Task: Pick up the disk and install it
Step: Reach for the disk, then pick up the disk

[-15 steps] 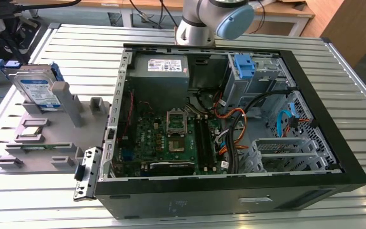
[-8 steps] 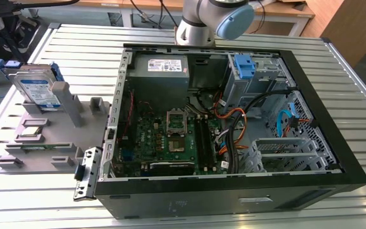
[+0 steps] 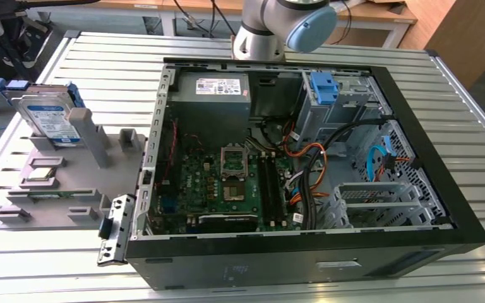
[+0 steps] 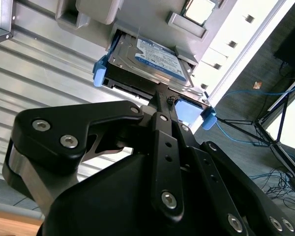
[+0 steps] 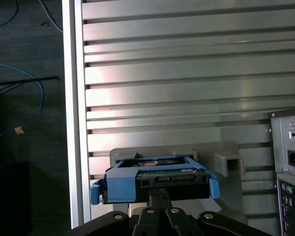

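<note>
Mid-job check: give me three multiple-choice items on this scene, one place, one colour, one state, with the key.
1. Where is the disk?
A. In a drive bay.
B. Upright in the grey holder at the exterior view's left of the computer case.
C. Flat on the floor.
2. What colour are the disk's rails?
A. Red.
B. Yellow.
C. Blue.
3. What state is the case in?
A. Open, its inside showing.
B. Closed.
C. Tipped upside down.
Key: 1 B, it stands in the holder's slot; 2 C, blue shows in both wrist views; 3 A, its inside lies bare.
</note>
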